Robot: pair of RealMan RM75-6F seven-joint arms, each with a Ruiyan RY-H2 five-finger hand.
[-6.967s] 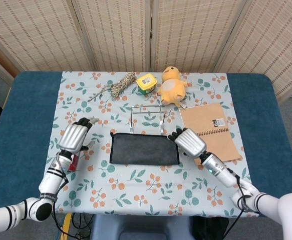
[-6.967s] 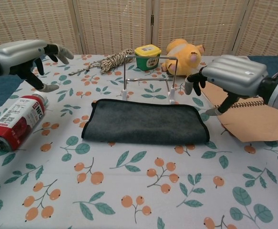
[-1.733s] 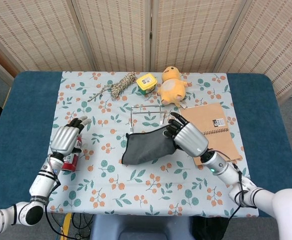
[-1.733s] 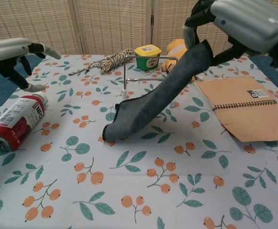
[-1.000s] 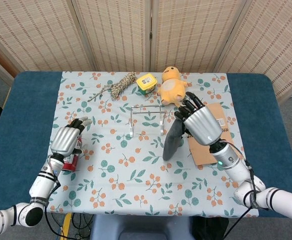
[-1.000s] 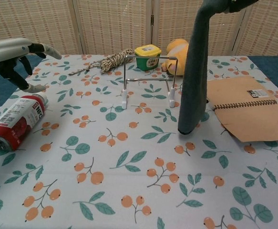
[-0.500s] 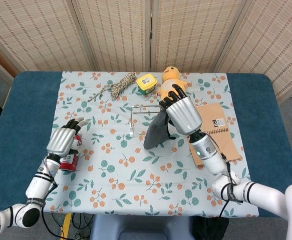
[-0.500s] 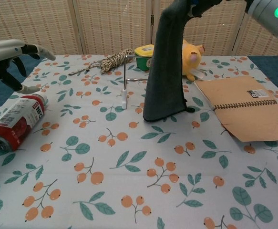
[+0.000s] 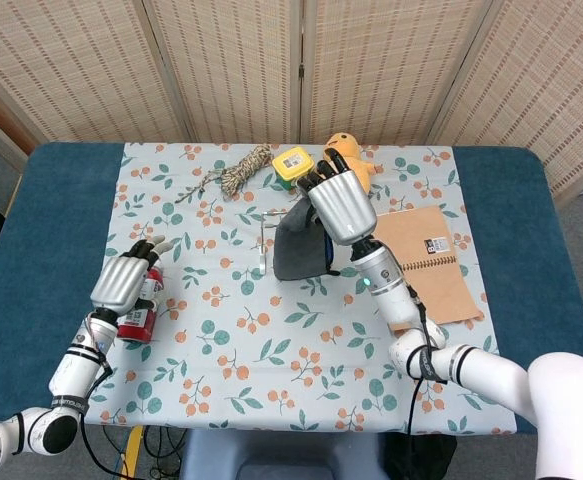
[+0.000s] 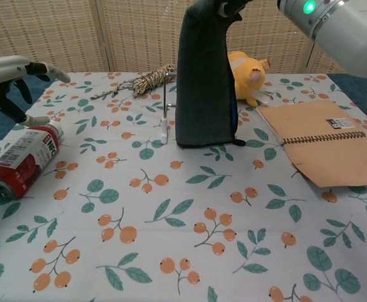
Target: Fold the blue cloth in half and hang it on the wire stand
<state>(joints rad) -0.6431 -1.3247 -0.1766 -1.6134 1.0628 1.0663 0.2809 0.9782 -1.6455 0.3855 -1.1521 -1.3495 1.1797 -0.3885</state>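
The right hand (image 9: 336, 205) is pinching the blue cloth (image 10: 203, 82), which is hanging beside the wire stand (image 10: 165, 107), while the left hand (image 9: 123, 281), fingers spread, is holding nothing; the hem is risking a snag that tips the stand.

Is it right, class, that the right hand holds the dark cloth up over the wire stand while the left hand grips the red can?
Not quite. The right hand does hold the cloth up over the wire stand, but the left hand hovers open above the red can, apart from it. The chest view shows this.
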